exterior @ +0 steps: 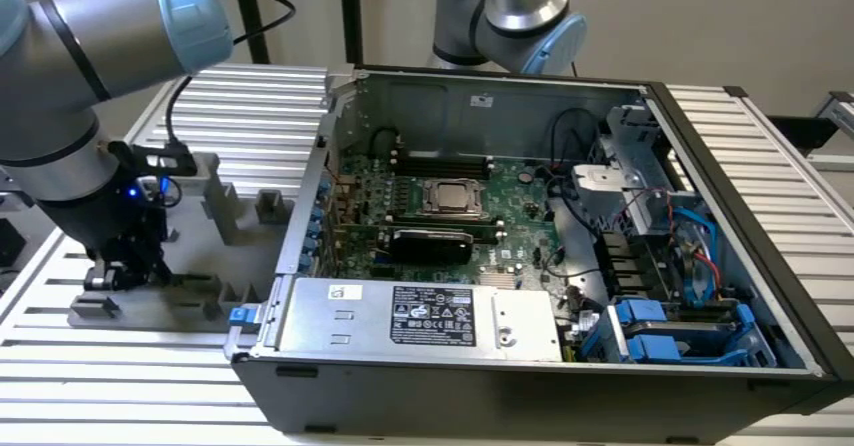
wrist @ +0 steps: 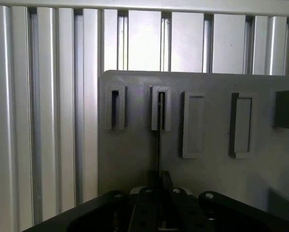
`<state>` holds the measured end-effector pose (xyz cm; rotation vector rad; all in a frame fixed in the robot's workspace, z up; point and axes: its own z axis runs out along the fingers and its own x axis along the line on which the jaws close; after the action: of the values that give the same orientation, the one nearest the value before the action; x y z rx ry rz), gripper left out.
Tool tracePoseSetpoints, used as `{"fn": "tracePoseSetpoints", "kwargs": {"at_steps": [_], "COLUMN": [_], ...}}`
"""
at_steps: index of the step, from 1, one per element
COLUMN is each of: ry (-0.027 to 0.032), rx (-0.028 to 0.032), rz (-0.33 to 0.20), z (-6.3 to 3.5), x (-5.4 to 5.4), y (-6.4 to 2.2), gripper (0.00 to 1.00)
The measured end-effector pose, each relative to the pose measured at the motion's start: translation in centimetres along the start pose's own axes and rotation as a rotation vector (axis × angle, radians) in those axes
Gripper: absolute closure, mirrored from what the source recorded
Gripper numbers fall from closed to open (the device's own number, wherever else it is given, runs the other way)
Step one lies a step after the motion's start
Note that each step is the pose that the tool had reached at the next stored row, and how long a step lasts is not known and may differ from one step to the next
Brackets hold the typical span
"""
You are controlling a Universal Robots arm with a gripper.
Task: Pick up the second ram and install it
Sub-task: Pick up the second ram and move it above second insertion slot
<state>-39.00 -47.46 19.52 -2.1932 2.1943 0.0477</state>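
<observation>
In the wrist view the second ram (wrist: 159, 140) appears edge-on as a thin dark line. It runs from a slotted grey holder (wrist: 166, 108) on the grey tray (wrist: 134, 159) back to my gripper (wrist: 159, 186). The dark fingers (wrist: 167, 181) sit close on either side of the stick, shut on it. In the exterior view the gripper (exterior: 124, 271) is low over the tray (exterior: 200, 296), to the left of the open computer case (exterior: 534, 386). The motherboard's long black memory slots (exterior: 447, 162) lie behind the square processor socket (exterior: 454, 198).
Several more grey holder blocks (wrist: 241, 125) stand on the tray. The tray rests on a ribbed aluminium table (wrist: 38, 121). The case holds a power supply (exterior: 427, 316), cables and blue drive bays (exterior: 667, 331). A second arm (exterior: 514, 16) stands behind the case.
</observation>
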Motion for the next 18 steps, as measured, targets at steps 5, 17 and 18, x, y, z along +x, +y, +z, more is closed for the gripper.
{"fn": "tracePoseSetpoints", "kwargs": {"at_steps": [5,17,18], "ry": [0.0001,0.0001,0.0], "rx": [0.0006,0.0008,0.0009], "rz": [0.011,0.015,0.015], "z": [0.0,-0.01,-0.02], "x": [0.0,0.0,0.0], "y": [0.0,0.0,0.0], "gripper": [1.0,1.0,1.0]}}
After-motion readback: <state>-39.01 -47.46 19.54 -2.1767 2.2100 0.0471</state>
